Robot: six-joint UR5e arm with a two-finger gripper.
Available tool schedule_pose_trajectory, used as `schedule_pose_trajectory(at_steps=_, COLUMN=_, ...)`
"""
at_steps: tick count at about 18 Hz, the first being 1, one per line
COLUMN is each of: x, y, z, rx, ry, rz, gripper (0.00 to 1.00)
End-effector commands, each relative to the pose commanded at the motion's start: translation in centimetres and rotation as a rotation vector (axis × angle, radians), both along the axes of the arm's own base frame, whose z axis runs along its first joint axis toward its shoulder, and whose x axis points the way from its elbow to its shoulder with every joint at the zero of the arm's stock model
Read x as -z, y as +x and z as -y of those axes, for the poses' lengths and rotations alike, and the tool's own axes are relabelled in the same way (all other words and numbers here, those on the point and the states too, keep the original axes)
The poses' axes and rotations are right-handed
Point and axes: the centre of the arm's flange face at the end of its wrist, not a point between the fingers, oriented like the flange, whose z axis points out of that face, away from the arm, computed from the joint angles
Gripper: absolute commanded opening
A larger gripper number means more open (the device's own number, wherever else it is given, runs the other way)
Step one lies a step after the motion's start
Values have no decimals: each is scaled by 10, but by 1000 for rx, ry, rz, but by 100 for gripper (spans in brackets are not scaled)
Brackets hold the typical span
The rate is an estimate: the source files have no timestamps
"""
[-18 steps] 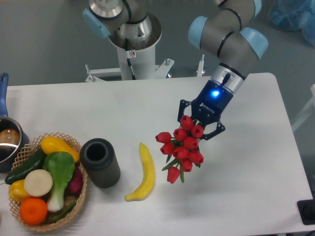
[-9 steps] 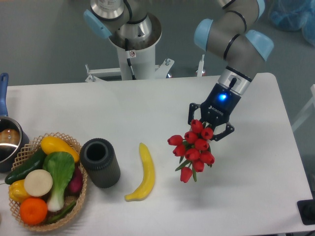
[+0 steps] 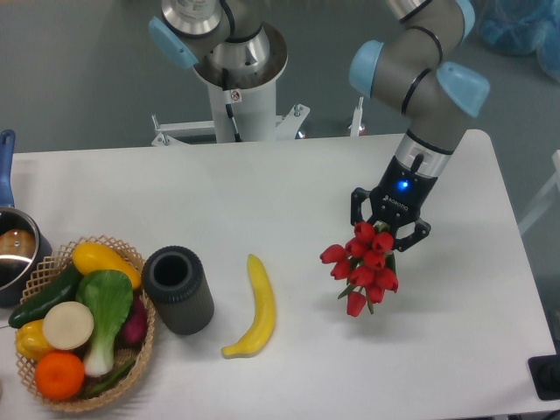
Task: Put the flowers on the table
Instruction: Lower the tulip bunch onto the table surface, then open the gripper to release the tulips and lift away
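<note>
Pincer (image 3: 391,229) has carried the tulips (image 3: 361,266) further right, away from the banana (image 3: 252,306), clamped on them; next: lower onto the counter (image 3: 262,192), let go.

No legible text, labels or numbers anywhere except the ROBOTIQ name on the gripper.

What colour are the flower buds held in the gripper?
Red, with bits of green leaf showing; the flowers hang from the gripper in the fixed camera view.

Red tulip flowers (image 3: 364,265) hang from the gripper, well above the white table (image 3: 262,192).
</note>
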Motion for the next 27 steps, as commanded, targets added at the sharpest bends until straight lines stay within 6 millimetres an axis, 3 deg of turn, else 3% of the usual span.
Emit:
schedule_pose_trajectory(at_steps=12, x=23, y=-5, z=-2, rx=9, ry=-20, rz=27, gripper=44)
schedule_pose_trajectory(at_steps=15, x=25, y=-10, z=-2, rx=10, ry=-19, rz=24, gripper=57)
schedule_pose_trajectory(at_steps=17, x=17, y=-18, z=-4, rx=29, ry=-10, rz=-7, gripper=96)
schedule_pose_trajectory(at_steps=21, x=7, y=-29, z=20, rx=36, ry=-1, rz=-50, gripper=100)
schedule_pose_trajectory(at_steps=27, x=-35, y=-35, z=43, rx=1, ry=-27, rz=-136, gripper=100)
